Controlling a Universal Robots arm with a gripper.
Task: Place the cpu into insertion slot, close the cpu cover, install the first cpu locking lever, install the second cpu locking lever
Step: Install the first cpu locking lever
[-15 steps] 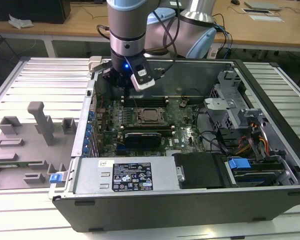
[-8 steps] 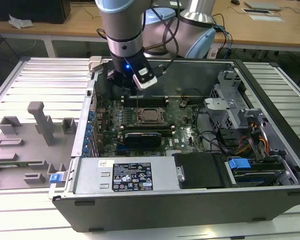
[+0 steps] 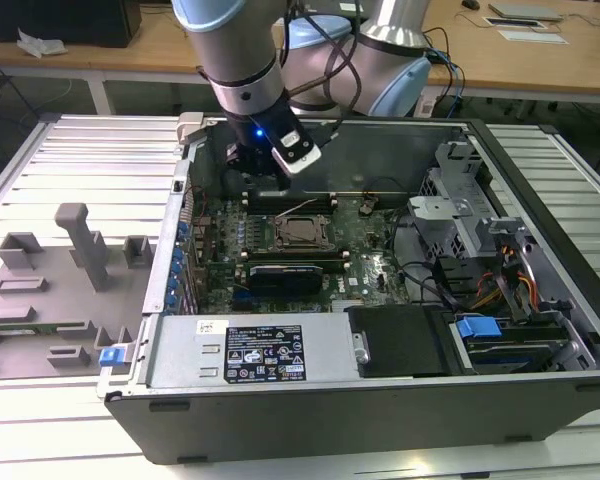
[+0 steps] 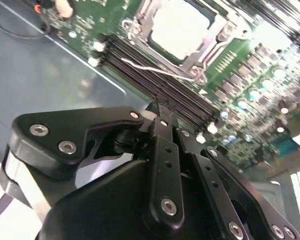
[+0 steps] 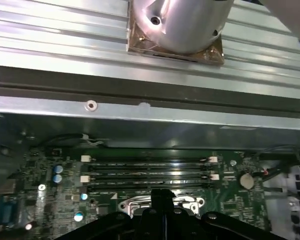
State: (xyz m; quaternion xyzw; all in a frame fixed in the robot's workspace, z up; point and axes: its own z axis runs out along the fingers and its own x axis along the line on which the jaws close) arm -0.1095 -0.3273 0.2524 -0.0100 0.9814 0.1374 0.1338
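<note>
The cpu [image 4: 182,25] shows its pale metal face, lying flat in the insertion slot [image 3: 280,236] in the middle of the green board. The silver cpu cover [image 4: 189,60] frames it, lying down around the chip. A thin silver lever rod [image 4: 155,69] runs along the socket's side next to the memory slots. My gripper [image 4: 159,106] hangs above those memory slots, just behind the socket, with its black fingers pressed together and nothing between them. In the exterior view my gripper [image 3: 250,178] is behind the cpu [image 3: 302,232], towards the left. In the first wrist view the gripper [image 5: 162,192] sits over the socket's metal edge [image 5: 190,204].
Long black memory slots [image 5: 150,170] lie between the socket and the case's back wall [image 5: 140,110]. A labelled power supply [image 3: 265,350] stands at the case front and a drive cage [image 3: 460,215] to the exterior view's right. A grey fixture tray [image 3: 80,240] lies left of the case.
</note>
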